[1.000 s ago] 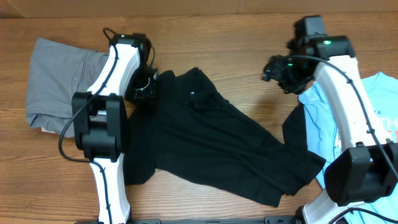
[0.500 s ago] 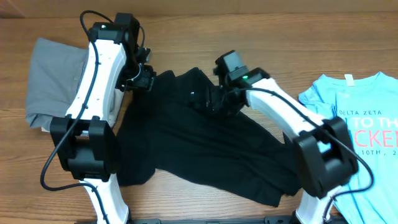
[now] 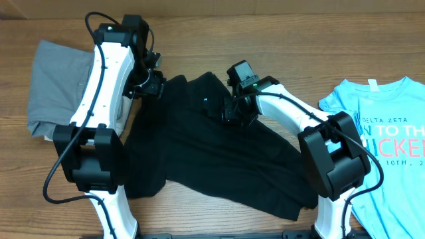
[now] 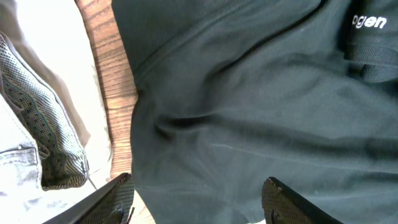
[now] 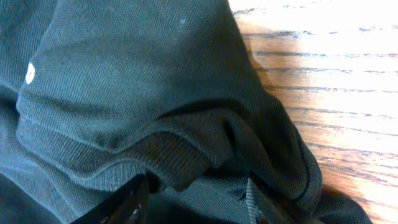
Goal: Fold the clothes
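**Item 1:** black T-shirt (image 3: 219,153). You've got it spread, rumpled, mid-table (image 3: 279,40). White logo (image 3: 205,101) sits near the collar end.

**Item 2:** grey trousers (image 3: 56,86). Bunched at the far left edge, partly under the L arm.

**Item 3:** light-blue printed T-shirt (image 3: 385,139). Lies flat on the right, print up.

**L gripper** (image 3: 151,86): over the black shirt's left edge, beside the trousers, fingers apart, nothing held.

**R gripper** (image 3: 232,109): down on the shirt just right of the logo. Fingers (image 5: 134,199) straddle a raised fold. You can't tell whether it's pinched.
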`<act>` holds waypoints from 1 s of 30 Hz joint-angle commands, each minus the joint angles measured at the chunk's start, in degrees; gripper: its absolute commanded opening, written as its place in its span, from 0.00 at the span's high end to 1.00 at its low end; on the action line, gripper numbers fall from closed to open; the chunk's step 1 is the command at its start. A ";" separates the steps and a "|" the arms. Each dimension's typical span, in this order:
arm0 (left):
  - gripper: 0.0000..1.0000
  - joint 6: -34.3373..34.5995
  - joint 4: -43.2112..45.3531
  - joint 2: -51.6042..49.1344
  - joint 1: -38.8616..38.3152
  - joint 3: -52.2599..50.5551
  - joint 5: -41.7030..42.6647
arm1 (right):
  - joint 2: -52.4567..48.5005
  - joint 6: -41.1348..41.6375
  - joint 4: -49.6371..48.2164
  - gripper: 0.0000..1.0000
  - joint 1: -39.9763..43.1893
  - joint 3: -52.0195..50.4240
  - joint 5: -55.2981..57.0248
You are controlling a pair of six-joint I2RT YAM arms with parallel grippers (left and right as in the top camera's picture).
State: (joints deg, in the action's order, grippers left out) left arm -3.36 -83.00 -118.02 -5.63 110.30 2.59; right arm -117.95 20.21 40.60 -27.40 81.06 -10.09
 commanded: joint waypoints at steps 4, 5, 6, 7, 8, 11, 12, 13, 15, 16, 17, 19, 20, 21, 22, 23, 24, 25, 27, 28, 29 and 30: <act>0.30 -0.50 0.15 0.39 0.13 0.52 0.02 | 3.63 -2.45 -0.72 0.41 0.02 2.34 -0.48; 0.30 -0.50 0.20 0.37 0.13 0.52 0.02 | 3.61 -2.38 -0.81 0.41 0.02 2.32 -0.48; 0.30 -0.50 0.17 0.39 0.13 0.52 0.02 | 3.30 -2.21 -0.81 0.41 0.02 2.23 -0.31; 0.30 -0.50 0.15 0.37 0.13 0.52 0.02 | 3.08 -2.19 -0.81 0.42 0.02 2.19 -0.24; 0.30 -0.50 0.13 0.37 0.13 0.52 0.02 | 2.75 -1.86 -0.94 0.42 0.02 2.14 -0.24; 0.30 -0.50 0.13 0.39 0.13 0.52 0.02 | 1.92 -0.26 -2.03 0.42 0.02 2.14 0.15; 0.30 -0.50 0.11 0.37 0.13 0.52 0.02 | 1.70 -0.02 -2.51 0.43 0.02 2.14 0.15; 0.30 -0.50 0.07 0.37 0.13 0.52 0.02 | 1.60 0.46 -2.97 0.45 0.02 2.14 0.13; 0.30 -0.50 0.02 0.37 0.13 0.52 0.02 | 1.55 1.33 -3.85 0.50 0.02 2.14 0.13; 0.29 -0.50 0.02 0.37 0.13 0.52 0.02 | 1.55 1.55 -4.37 0.53 0.02 2.14 0.17; 0.29 -0.50 0.02 0.39 0.13 0.52 0.02 | 1.55 2.16 -4.63 0.58 0.04 2.16 0.24; 0.29 -0.50 0.02 0.37 0.13 0.50 0.02 | 1.55 2.58 -4.72 0.74 0.04 2.16 0.96; 0.29 -0.50 -0.02 0.37 0.07 0.52 0.02 | 1.55 2.56 -4.63 0.79 0.07 2.16 1.16; 0.29 -0.50 -0.13 0.37 0.02 0.52 0.02 | 1.55 2.56 -4.52 0.85 0.13 2.16 1.73; 0.30 -0.50 -0.20 0.39 0.02 0.50 0.02 | 1.57 2.51 -4.33 0.92 0.17 2.19 2.78; 0.30 -0.50 -0.26 0.37 0.02 0.52 0.02 | 1.73 2.51 -3.91 0.96 0.26 2.40 4.35; 0.30 -0.52 -0.35 0.37 0.02 0.52 0.00 | 1.95 2.51 -3.56 0.96 0.50 2.60 5.92; 0.30 -0.52 -0.39 0.37 0.02 0.52 0.02 | 2.38 2.49 -3.19 0.96 0.94 2.97 7.56; 0.30 -0.52 -0.42 0.37 0.02 0.52 0.00 | 3.37 2.03 -2.71 0.96 2.25 4.00 9.35; 0.30 -0.52 -0.42 0.37 0.02 0.52 0.02 | 3.89 1.86 -2.60 0.96 3.08 4.57 9.81; 0.30 -0.50 -0.39 0.37 0.02 0.52 0.02 | 4.46 1.88 -2.64 0.96 4.00 5.11 10.25; 0.30 -0.52 -0.39 0.37 0.02 0.50 0.02 | 4.92 1.88 -2.84 0.96 5.05 5.68 10.29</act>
State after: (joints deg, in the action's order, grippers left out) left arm -3.36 -83.18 -118.02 -5.63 110.28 2.59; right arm -117.14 22.39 38.22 -25.58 83.50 -3.77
